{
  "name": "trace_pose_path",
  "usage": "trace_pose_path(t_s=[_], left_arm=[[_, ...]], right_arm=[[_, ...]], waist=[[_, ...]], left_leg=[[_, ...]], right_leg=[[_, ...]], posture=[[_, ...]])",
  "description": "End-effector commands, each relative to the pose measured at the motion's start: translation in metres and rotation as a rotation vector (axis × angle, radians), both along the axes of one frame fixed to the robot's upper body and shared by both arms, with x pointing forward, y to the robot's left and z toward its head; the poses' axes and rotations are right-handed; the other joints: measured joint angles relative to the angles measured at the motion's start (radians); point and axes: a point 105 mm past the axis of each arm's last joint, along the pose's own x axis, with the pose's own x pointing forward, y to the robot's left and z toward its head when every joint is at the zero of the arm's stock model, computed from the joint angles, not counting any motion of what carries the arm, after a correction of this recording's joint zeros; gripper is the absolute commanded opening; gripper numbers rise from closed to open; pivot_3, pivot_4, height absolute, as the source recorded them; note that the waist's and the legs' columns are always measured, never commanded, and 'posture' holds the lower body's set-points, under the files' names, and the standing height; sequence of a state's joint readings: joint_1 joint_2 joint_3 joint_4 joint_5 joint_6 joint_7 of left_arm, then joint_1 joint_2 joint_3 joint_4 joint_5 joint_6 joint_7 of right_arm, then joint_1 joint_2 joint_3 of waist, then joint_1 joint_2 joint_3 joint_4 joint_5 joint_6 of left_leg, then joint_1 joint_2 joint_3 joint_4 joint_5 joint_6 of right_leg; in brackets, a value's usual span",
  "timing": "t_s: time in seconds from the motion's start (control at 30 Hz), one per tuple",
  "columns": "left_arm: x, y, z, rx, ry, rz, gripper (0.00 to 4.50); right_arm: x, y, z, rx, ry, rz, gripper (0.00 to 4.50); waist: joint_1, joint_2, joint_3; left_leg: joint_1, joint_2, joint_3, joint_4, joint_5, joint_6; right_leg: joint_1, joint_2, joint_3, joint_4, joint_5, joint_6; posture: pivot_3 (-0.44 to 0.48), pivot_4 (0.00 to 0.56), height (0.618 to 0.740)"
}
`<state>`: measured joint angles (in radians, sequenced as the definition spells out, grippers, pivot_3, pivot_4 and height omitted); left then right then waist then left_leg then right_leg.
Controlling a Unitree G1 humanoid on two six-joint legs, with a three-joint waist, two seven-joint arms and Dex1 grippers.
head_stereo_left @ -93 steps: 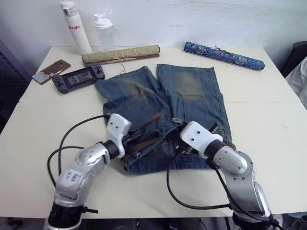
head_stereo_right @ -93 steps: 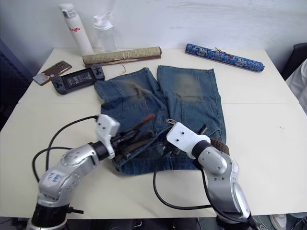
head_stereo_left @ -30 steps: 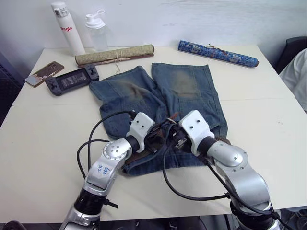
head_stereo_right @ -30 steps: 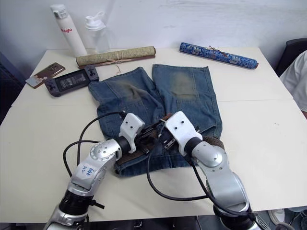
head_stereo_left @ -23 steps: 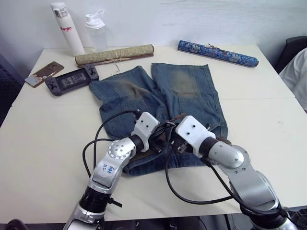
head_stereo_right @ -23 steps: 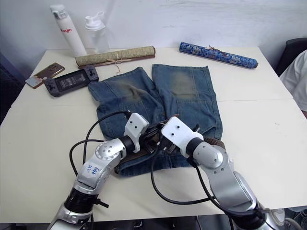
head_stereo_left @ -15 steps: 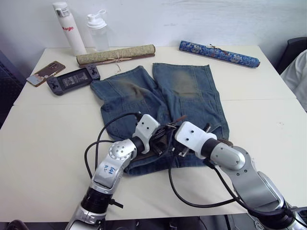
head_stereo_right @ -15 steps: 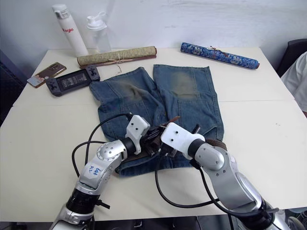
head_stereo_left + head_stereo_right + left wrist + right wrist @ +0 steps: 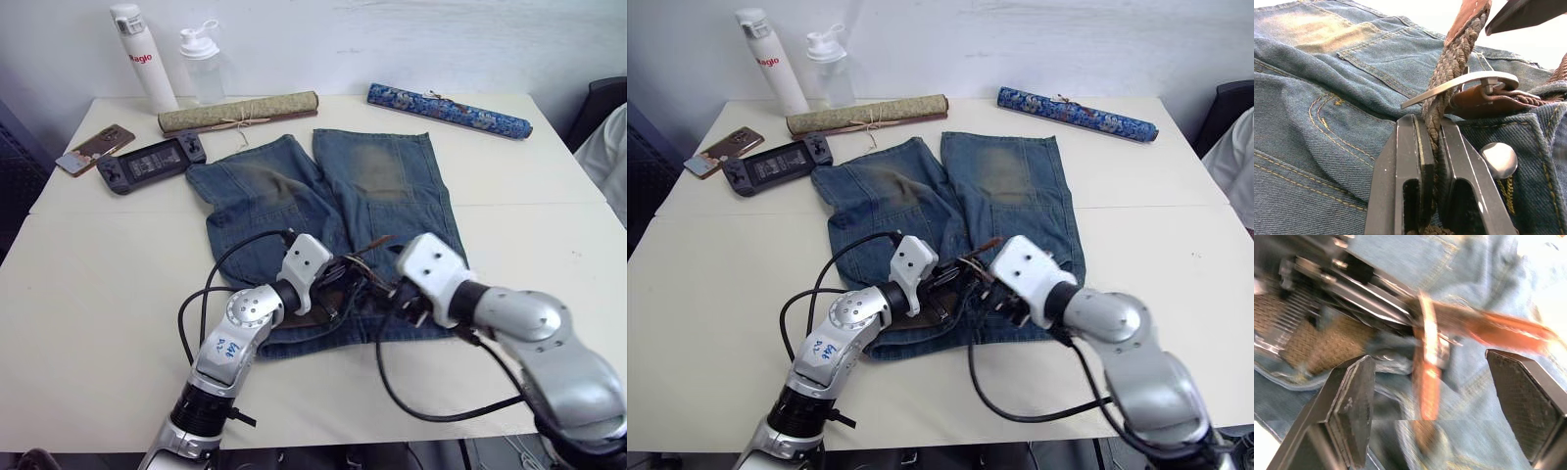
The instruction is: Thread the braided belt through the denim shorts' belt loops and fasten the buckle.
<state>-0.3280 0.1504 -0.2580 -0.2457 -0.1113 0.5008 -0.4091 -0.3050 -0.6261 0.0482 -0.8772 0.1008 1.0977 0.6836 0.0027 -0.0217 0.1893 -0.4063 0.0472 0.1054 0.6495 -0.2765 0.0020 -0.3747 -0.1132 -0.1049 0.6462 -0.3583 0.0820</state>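
From the head, the denim shorts (image 9: 333,206) lie flat on the table (image 9: 88,264) with both grippers at the waistband; the left wrist view has the left gripper (image 9: 1432,142) clamped on the braided belt (image 9: 1449,63) below the buckle (image 9: 1464,82); the right wrist view has the right gripper (image 9: 1442,382) spread wide, empty, around the belt.

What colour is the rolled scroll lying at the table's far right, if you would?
Blue, with a fine multicoloured pattern; the left eye view shows it best.
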Motion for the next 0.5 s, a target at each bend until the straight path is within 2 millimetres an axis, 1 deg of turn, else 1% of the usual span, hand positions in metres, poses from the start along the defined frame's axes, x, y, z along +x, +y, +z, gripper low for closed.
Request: trace_pose_path(t_s=[0.03, 0.1, 0.13, 0.2, 0.23, 0.3, 0.43, 0.5], left_arm=[[-0.003, -0.008, 0.010, -0.029, -0.037, -0.040, 0.00], [-0.003, -0.009, 0.010, -0.029, -0.037, -0.042, 0.00], [-0.003, -0.010, 0.010, -0.030, -0.038, -0.044, 0.00], [-0.003, -0.011, 0.010, -0.031, -0.038, -0.047, 0.00], [-0.003, -0.012, 0.010, -0.032, -0.039, -0.048, 0.00], [-0.003, -0.013, 0.011, -0.034, -0.042, -0.049, 0.00], [-0.003, -0.014, 0.015, -0.032, -0.072, -0.054, 0.00], [-0.004, -0.014, 0.017, -0.028, -0.096, -0.057, 0.00]], right_arm=[[-0.015, -0.004, 0.045, 0.018, -0.117, 0.099, 3.91], [-0.012, -0.006, 0.058, -0.009, -0.176, 0.124, 3.91], [-0.009, -0.005, 0.062, -0.082, -0.234, 0.137, 3.91], [-0.003, -0.004, 0.062, -0.206, -0.302, 0.164, 3.91], [0.002, -0.003, 0.059, -0.314, -0.360, 0.186, 3.91], [0.006, -0.001, 0.051, -0.444, -0.423, 0.240, 3.91], [0.015, 0.002, 0.033, -0.561, -0.475, 0.311, 3.91], [0.021, 0.002, 0.028, -0.616, -0.511, 0.324, 3.91]], waist=[[0.000, 0.000, 0.000], [0.000, 0.000, 0.000], [0.000, 0.000, 0.000], [0.000, 0.000, 0.000], [0.000, 0.000, 0.000], [0.000, 0.000, 0.000], [0.000, 0.000, 0.000], [0.000, 0.000, 0.000]], left_leg=[[0.000, 0.000, 0.000, 0.000, 0.000, 0.000], [0.000, 0.000, 0.000, 0.000, 0.000, 0.000], [0.000, 0.000, 0.000, 0.000, 0.000, 0.000], [0.000, 0.000, 0.000, 0.000, 0.000, 0.000], [0.000, 0.000, 0.000, 0.000, 0.000, 0.000], [0.000, -0.001, 0.001, 0.000, 0.000, 0.000], [0.000, 0.000, 0.002, 0.001, 0.001, 0.000], [0.000, 0.000, 0.002, 0.001, 0.001, 0.000]], right_leg=[[0.000, 0.000, 0.000, 0.000, 0.000, 0.000], [0.000, 0.000, 0.000, 0.000, 0.000, 0.000], [0.000, 0.000, 0.000, 0.000, 0.000, 0.000], [0.000, 0.000, 0.000, 0.000, 0.000, 0.000], [0.000, 0.000, 0.000, 0.000, 0.000, 0.000], [0.000, 0.000, 0.000, 0.000, 0.000, 0.000], [0.000, 0.000, 0.000, 0.000, 0.000, 0.001], [0.000, 0.000, 0.000, 0.000, 0.001, 0.001]], posture=[[0.000, 0.150, 0.717], [0.000, 0.150, 0.717], [0.000, 0.150, 0.717], [0.000, 0.150, 0.717], [0.000, 0.150, 0.717], [0.000, 0.150, 0.717], [0.000, 0.150, 0.717], [0.000, 0.150, 0.717]])
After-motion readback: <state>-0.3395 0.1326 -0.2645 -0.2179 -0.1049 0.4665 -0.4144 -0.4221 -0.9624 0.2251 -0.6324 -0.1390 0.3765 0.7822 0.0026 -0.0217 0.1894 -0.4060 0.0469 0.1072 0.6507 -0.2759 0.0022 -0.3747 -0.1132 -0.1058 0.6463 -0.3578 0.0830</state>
